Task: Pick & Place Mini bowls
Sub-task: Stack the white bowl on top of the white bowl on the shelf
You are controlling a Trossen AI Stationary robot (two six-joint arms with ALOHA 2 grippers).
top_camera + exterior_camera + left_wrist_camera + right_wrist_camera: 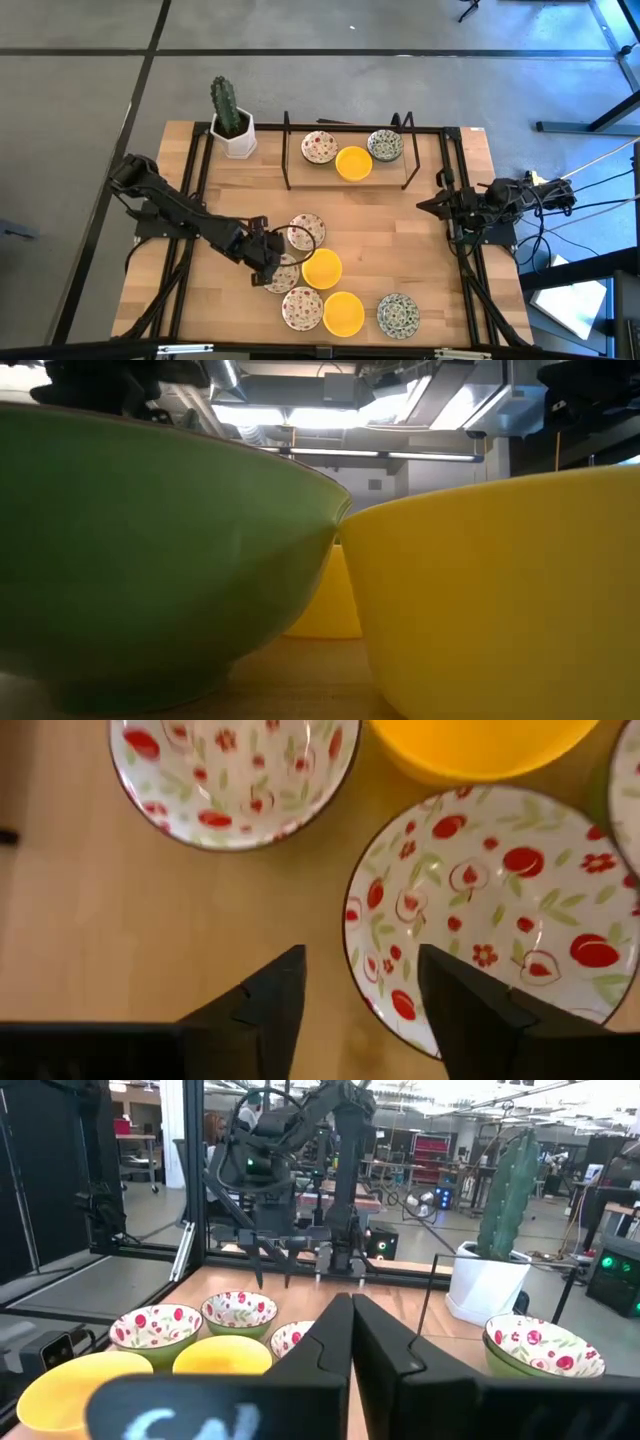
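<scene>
Mini bowls: high view, three on rear rack (296, 170), six clustered front-centre; judged roughly a third placed. Left gripper (272, 252) over cluster's left edge. Right gripper (428, 205) parked right, shut.
Left wrist view: fingers (270, 1005) spread, empty, straddling rim of red-floral bowl (490, 905).

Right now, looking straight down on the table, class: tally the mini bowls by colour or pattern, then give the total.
red floral bowls: 4
yellow bowls: 3
grey-green patterned bowls: 2
Total: 9
</scene>
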